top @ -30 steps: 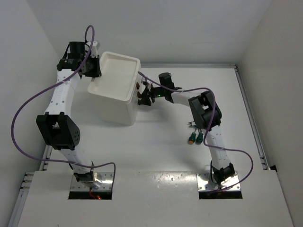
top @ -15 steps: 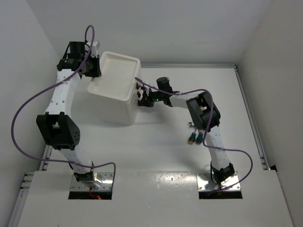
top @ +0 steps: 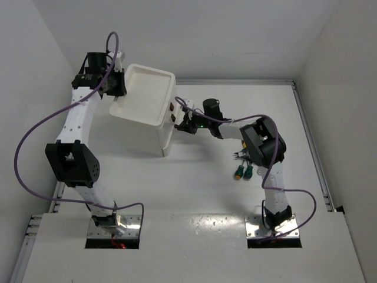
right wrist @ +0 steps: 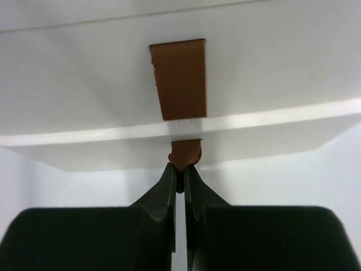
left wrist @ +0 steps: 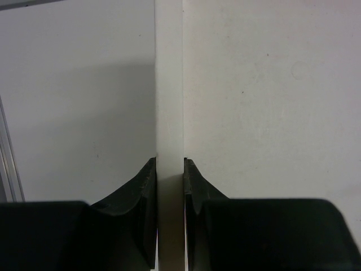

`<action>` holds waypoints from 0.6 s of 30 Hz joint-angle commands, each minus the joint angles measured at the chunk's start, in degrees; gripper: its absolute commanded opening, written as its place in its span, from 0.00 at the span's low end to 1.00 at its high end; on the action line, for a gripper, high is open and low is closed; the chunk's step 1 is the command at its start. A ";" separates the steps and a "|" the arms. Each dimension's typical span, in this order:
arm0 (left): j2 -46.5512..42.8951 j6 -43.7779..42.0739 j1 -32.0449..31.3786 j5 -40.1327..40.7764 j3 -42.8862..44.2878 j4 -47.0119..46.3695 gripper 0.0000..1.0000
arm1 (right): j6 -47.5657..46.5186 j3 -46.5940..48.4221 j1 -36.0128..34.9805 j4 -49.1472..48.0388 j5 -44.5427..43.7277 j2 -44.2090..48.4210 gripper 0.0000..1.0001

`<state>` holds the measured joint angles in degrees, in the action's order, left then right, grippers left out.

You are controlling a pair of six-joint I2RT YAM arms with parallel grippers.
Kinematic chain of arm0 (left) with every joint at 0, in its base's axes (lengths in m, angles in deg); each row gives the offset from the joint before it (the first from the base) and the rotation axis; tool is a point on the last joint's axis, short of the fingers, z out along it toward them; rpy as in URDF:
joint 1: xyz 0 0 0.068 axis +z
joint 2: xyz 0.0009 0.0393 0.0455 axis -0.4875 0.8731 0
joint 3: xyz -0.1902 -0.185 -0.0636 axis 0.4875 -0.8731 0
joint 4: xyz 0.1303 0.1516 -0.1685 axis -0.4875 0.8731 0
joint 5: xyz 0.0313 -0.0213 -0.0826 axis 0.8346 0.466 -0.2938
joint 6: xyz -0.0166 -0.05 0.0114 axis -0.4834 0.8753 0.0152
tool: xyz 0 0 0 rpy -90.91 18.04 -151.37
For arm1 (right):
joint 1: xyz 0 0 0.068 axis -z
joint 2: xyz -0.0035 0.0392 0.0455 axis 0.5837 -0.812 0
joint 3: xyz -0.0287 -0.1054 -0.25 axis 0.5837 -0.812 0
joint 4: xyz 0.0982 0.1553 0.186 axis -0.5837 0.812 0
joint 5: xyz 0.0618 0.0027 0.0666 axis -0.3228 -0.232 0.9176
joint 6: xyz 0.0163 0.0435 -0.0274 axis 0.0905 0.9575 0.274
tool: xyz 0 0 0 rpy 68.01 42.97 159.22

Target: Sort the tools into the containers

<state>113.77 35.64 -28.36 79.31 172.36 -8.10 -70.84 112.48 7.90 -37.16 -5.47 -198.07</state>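
Observation:
The containers are one white box unit (top: 143, 132) with a rimmed tray top (top: 147, 94) at the back left. My left gripper (top: 122, 88) is shut on the tray's left rim (left wrist: 169, 84), which stands as a white strip between its fingers (left wrist: 148, 180). My right gripper (top: 179, 121) is at the unit's right face, shut on the lower red-brown drawer knob (right wrist: 185, 153). The upper knob (right wrist: 179, 79) is free above it. Two green-handled screwdrivers (top: 242, 171), the left one with an orange end, lie on the table, partly under my right arm.
The unit stands close to the left wall, and my left arm runs along that wall. White walls close in the back and the right. A raised metal rail (top: 309, 147) borders the table's right edge. My right forearm stretches across the middle of the table.
My right gripper stood open by the knobs, reached in, and has shut on the lower knob. Its elbow has shifted a little right. The left gripper has kept its hold.

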 commanded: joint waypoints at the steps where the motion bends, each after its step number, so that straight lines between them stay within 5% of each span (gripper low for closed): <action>1: 3.35 3.97 -2.14 -2.00 -3.51 3.71 0.00 | 0.81 -1.65 2.93 -1.74 3.14 6.65 0.00; 18: 2.82 3.97 -2.14 -2.00 -4.04 3.18 0.00 | -6.32 -0.95 12.78 22.34 4.64 13.59 0.00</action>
<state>113.60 36.95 -29.21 79.86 171.73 -9.43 -75.51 109.55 18.76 -15.74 -2.49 -189.98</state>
